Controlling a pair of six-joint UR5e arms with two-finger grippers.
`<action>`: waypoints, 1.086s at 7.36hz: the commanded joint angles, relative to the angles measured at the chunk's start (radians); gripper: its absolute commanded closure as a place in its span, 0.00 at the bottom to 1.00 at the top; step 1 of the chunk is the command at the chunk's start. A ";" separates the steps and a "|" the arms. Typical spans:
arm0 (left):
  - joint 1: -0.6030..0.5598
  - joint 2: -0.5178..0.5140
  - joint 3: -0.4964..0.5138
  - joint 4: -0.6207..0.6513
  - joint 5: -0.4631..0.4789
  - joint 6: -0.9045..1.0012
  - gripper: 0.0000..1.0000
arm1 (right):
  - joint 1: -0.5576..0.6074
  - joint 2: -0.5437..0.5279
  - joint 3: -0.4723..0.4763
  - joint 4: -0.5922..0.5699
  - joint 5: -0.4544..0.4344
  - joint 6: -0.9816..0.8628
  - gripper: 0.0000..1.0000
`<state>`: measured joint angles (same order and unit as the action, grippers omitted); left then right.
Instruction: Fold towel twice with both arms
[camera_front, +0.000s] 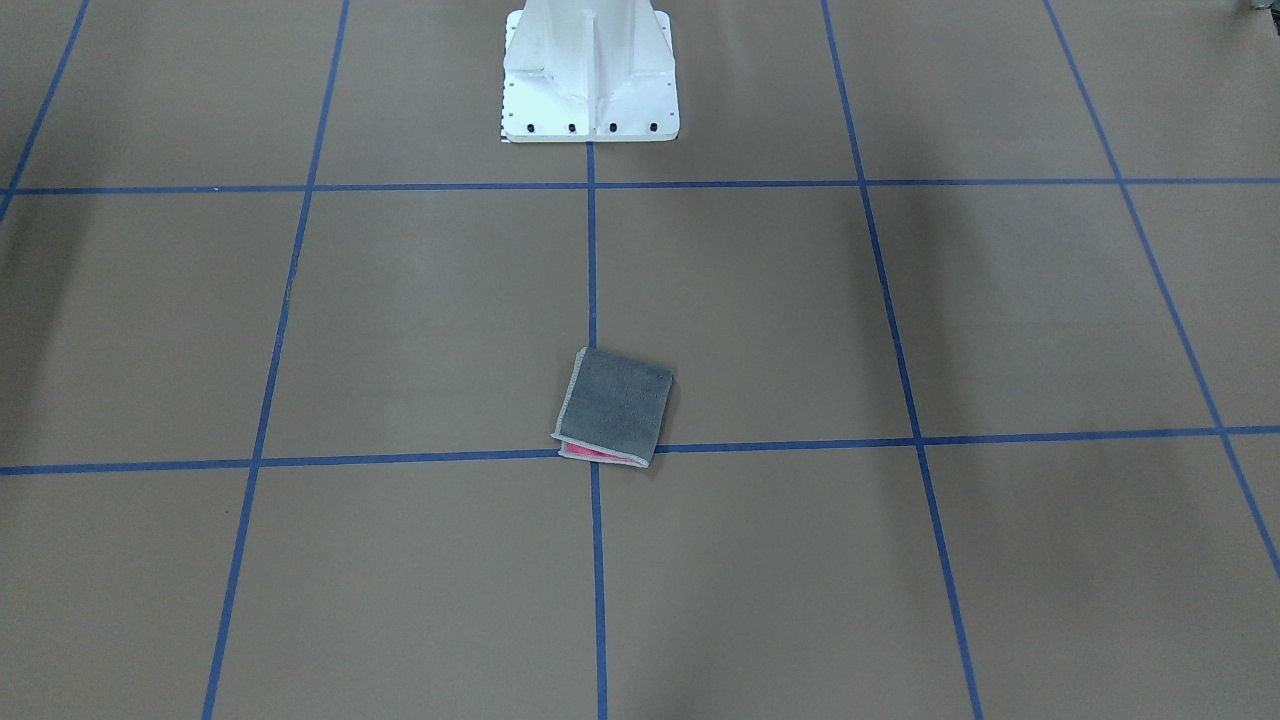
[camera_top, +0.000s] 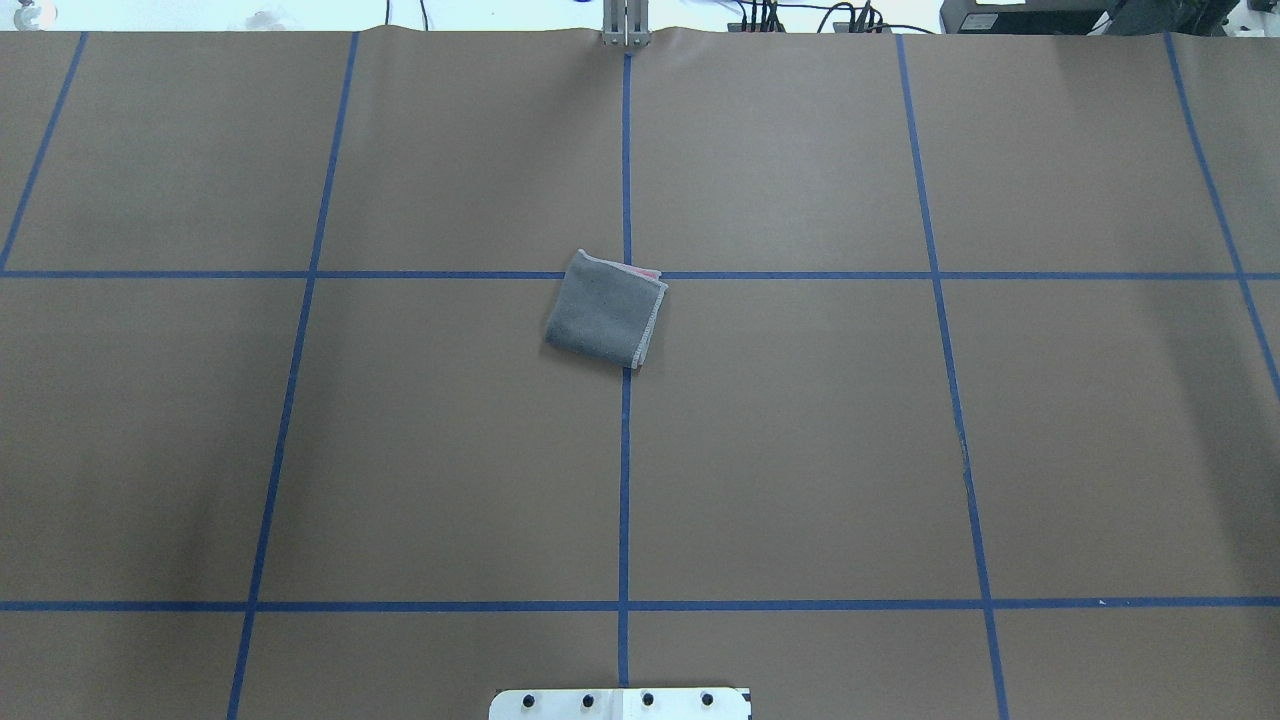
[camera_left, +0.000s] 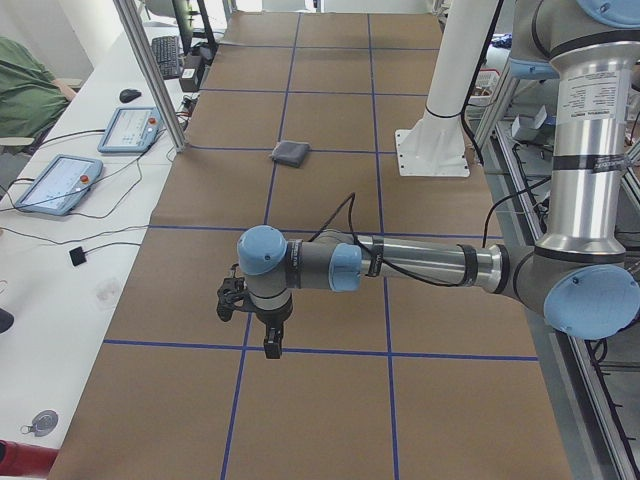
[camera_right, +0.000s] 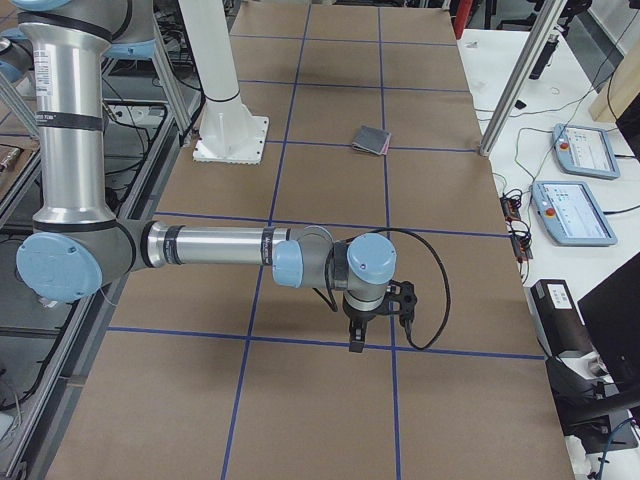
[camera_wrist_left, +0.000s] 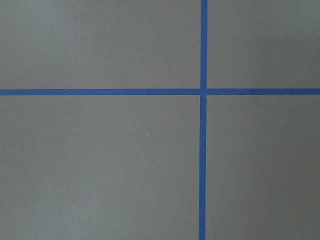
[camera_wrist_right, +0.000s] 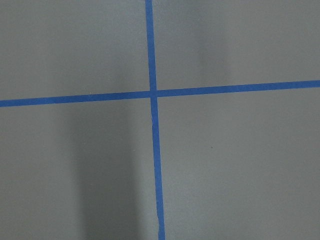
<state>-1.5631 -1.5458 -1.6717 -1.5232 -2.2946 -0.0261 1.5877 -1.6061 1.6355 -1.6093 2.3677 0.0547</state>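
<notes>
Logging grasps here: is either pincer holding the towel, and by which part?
Nothing is held. The towel lies folded on the table, apart from the left pincer and right pincer.

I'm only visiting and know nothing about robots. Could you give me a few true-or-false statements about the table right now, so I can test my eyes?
1. The towel lies folded, grey face up. True.
2. One arm is holding the towel. False: the left arm and the right arm both hang far from it, touching nothing.
3. A strip of pink peeks out at one edge of the towel. True.
4. The towel sits in the middle of a square, away from the tape lines. False: it lies over a crossing of two lines.
</notes>
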 joint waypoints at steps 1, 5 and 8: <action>0.000 0.000 -0.002 -0.002 0.000 0.000 0.00 | 0.000 -0.014 0.007 0.000 0.005 0.001 0.00; 0.000 0.001 -0.010 0.002 -0.005 0.000 0.00 | 0.000 -0.014 0.004 0.000 0.004 0.002 0.00; 0.000 -0.004 -0.007 -0.002 -0.016 0.000 0.00 | 0.000 -0.015 0.006 0.000 0.004 0.004 0.00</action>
<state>-1.5631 -1.5475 -1.6784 -1.5244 -2.3086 -0.0261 1.5877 -1.6209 1.6402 -1.6091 2.3715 0.0571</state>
